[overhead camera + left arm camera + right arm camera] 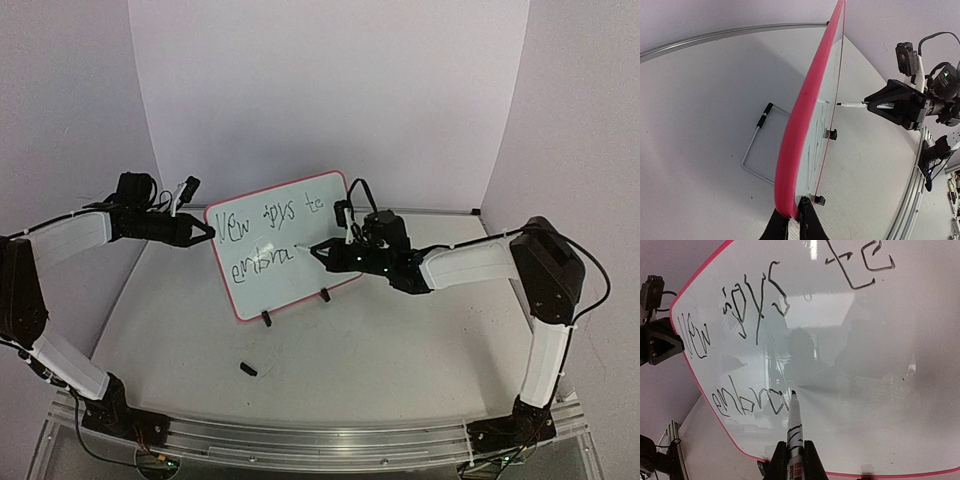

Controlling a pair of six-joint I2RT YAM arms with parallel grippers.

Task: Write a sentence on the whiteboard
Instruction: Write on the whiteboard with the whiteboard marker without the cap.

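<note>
Centre of top view: whiteboard [285,245], upright on two black feet [266,318], glossy white face, thin pink-red rim, rounded corners. On it, thin black sentence [278,216], "New joys te" over "embra". From the left, left gripper [208,232] pinched shut on the board's left rim. From the right, right gripper [794,452] closed around marker [793,415], tip touching the board just after the last letter. Lower centre, small black cap-like piece [248,369] loose on matte white table [400,340]. Behind board in left wrist view, bent wire stand [761,121]. Curved white backdrop [330,90] behind.
</note>
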